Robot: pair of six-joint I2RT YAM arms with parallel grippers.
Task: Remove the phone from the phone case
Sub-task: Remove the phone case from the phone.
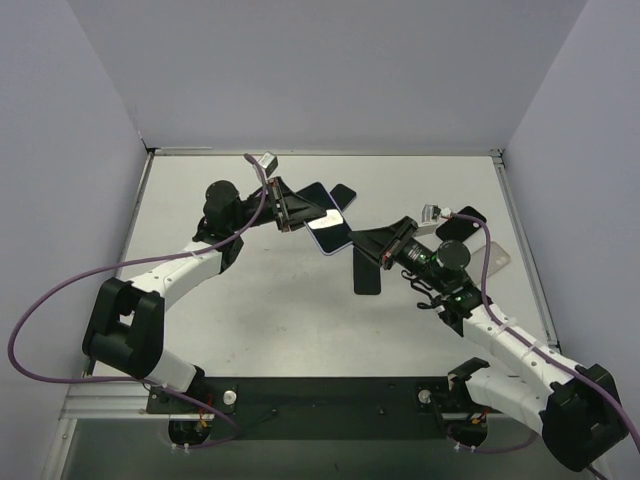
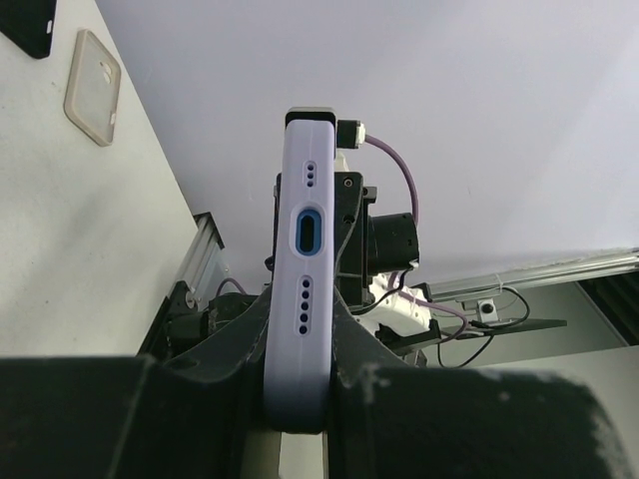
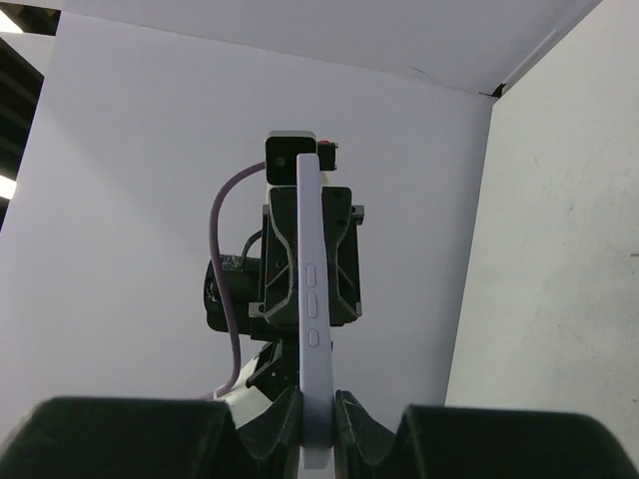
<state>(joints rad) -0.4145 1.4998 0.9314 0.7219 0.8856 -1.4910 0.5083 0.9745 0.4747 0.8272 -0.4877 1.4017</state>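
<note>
**Top external:** the cased phone (image 1: 330, 235) hangs above the middle of the table (image 1: 300, 330), pinched by both the left gripper (image 1: 297, 212) and the right gripper (image 1: 375, 248). If either pinch slips, the other likely still holds it.
**Left wrist:** the port end faces the camera and the long axis runs away from it.
**Right wrist:** the buttoned edge faces the camera.

I can't read any text, brand, number or sign in any of my three views. The lavender phone case (image 2: 303, 289) shows me its bottom edge from the left wrist and its side edge from the right wrist, and neither edge carries lettering I can make out.
</note>
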